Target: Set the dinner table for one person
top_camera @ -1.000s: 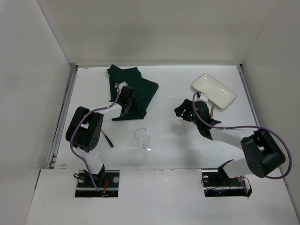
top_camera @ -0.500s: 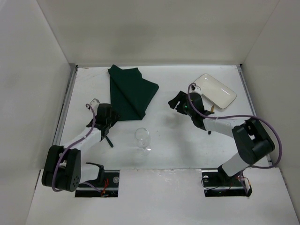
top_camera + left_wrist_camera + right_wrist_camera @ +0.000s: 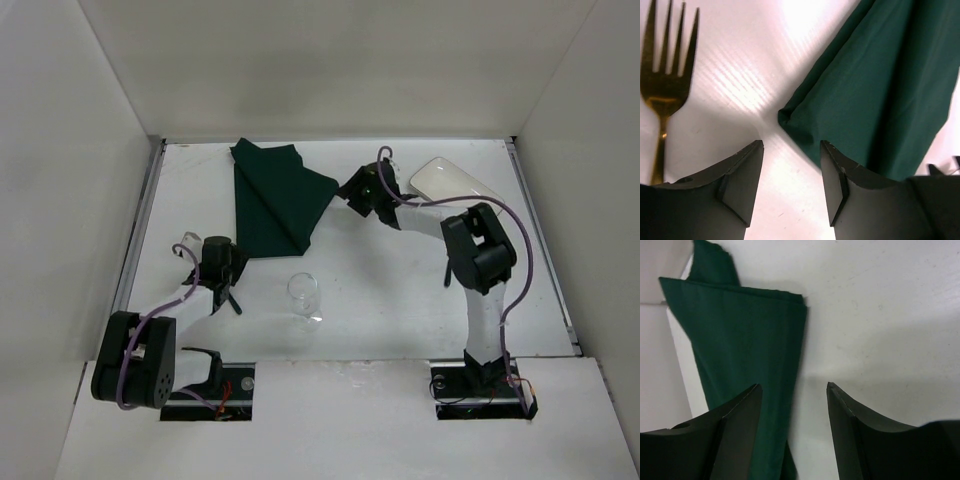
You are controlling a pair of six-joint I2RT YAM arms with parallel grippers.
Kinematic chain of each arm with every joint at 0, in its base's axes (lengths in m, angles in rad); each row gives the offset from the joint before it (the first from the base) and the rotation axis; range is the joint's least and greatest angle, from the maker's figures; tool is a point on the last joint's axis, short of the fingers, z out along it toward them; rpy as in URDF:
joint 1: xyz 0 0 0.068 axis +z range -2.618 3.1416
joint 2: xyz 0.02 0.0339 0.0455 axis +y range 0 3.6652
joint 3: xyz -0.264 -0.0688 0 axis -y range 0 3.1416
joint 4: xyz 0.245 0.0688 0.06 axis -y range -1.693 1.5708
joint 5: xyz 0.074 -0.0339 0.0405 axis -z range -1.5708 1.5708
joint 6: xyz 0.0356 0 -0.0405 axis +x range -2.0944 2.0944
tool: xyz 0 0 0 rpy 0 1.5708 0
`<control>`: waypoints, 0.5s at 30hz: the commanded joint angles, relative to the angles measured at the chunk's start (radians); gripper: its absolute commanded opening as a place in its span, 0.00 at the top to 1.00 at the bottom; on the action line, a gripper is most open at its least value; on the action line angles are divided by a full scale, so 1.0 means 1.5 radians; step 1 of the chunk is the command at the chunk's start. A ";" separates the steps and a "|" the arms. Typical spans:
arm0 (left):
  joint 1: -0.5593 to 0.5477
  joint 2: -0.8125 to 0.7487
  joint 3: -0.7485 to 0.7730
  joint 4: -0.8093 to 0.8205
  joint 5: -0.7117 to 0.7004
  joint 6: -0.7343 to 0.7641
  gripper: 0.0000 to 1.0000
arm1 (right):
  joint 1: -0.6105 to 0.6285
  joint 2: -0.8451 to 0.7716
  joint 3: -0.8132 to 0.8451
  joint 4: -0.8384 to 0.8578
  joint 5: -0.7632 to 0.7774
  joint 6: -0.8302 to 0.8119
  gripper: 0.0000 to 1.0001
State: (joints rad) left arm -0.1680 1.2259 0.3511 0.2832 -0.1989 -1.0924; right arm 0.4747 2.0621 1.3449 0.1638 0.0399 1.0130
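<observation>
The dinner table (image 3: 400, 290) is the wide white surface. A dark green cloth (image 3: 275, 200) lies folded at its far left. My left gripper (image 3: 222, 262) stands open just short of the cloth's near corner (image 3: 785, 117), with nothing between its fingers (image 3: 742, 185). A gold fork (image 3: 664, 75) lies to its left, tines pointing away. My right gripper (image 3: 355, 190) is open at the cloth's right edge. In the right wrist view the cloth (image 3: 740, 340) runs under the left finger and bare table shows between the fingers of the right gripper (image 3: 793, 387).
A clear glass (image 3: 303, 295) stands near the table's middle front. A white rectangular plate (image 3: 455, 183) lies at the far right, partly behind the right arm. White walls close the table on three sides.
My left gripper has let go of the cloth, opened, and drawn back toward the near left. My right arm has swung from beside the plate leftward to the cloth's right edge.
</observation>
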 commanded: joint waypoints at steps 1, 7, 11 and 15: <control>0.003 0.034 -0.013 0.034 0.011 -0.034 0.53 | -0.007 0.028 0.074 -0.063 -0.017 0.055 0.40; 0.005 0.053 -0.013 0.057 0.022 -0.052 0.53 | -0.009 0.113 0.202 -0.153 -0.034 0.087 0.40; 0.010 0.046 -0.018 0.057 0.023 -0.052 0.53 | -0.006 0.148 0.248 -0.181 -0.043 0.109 0.41; 0.015 0.049 -0.020 0.057 0.028 -0.053 0.53 | -0.005 0.162 0.275 -0.204 -0.043 0.126 0.45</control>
State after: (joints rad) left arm -0.1547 1.2903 0.3462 0.3985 -0.1688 -1.1652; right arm 0.4644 2.2883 1.6966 -0.0921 -0.0097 1.1606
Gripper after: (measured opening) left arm 0.470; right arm 0.563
